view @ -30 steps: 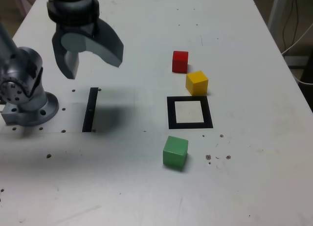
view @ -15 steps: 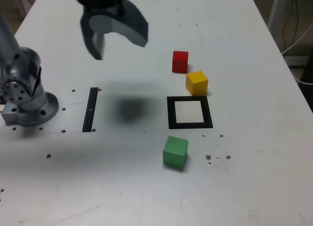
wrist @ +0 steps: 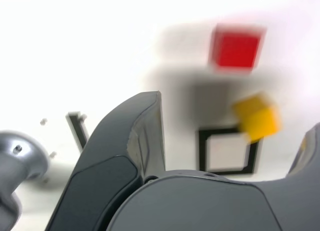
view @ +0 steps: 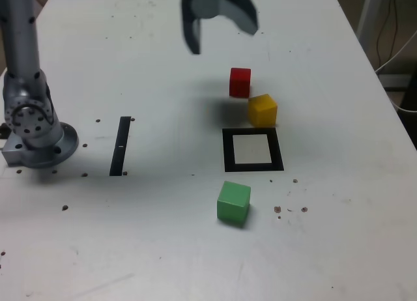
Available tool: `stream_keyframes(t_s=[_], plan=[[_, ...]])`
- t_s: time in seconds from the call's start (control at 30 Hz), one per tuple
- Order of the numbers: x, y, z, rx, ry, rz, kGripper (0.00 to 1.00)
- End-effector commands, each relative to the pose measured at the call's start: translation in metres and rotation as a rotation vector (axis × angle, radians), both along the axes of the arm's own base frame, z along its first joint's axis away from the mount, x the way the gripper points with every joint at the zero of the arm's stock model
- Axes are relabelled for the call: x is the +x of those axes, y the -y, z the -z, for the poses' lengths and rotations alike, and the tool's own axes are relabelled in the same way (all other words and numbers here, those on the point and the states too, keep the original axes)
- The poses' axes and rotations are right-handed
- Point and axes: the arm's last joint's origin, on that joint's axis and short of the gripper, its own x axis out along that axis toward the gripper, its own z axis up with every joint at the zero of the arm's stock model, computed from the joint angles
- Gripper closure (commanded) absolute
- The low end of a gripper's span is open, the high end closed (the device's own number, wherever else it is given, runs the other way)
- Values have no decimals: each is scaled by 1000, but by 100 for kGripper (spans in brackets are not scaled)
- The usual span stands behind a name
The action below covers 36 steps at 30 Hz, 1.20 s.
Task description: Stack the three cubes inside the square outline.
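- White tabletop (view: 195,249) with small dark specks and screw holes; cables at the right edge of the exterior view.
- Arm base (view: 32,128) at middle left, just left of a narrow black strip (view: 120,145).
- Gripper (view: 218,17) at top centre of the exterior view, raised above the table, jaws spread wide and empty.
- Red cube (view: 240,81) right of centre, upper half; yellow cube (view: 262,110) just below and right of it, near but apart.
- Square outline (view: 253,150) directly below the yellow cube, white centre vacant.
- Green cube (view: 233,202) below the outline, apart from it.
- Step in hand, by judgement: approach for the first pick, likely the red or yellow cube; nothing stacked yet.
- Next move calls for descent over one cube, jaws astride it without nudging its neighbour.
- No brand, label or legible writing anywhere.
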Motion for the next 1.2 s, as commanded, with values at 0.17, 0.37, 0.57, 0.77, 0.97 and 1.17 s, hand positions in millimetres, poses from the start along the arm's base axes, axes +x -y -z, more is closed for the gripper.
stream_keyframes(t_s=[0.17, 0.37, 0.57, 0.77, 0.97, 1.17], plan=[[44, -30, 21, 56, -30, -4, 3], [71, -46, 45, 47, -73, 26, 3], [75, -50, 64, 17, -120, 28, 3], [69, -49, 67, -7, -160, 27, 3], [62, -46, 69, -33, -197, 33, 4], [64, -43, 82, -76, -197, 43, 6]])
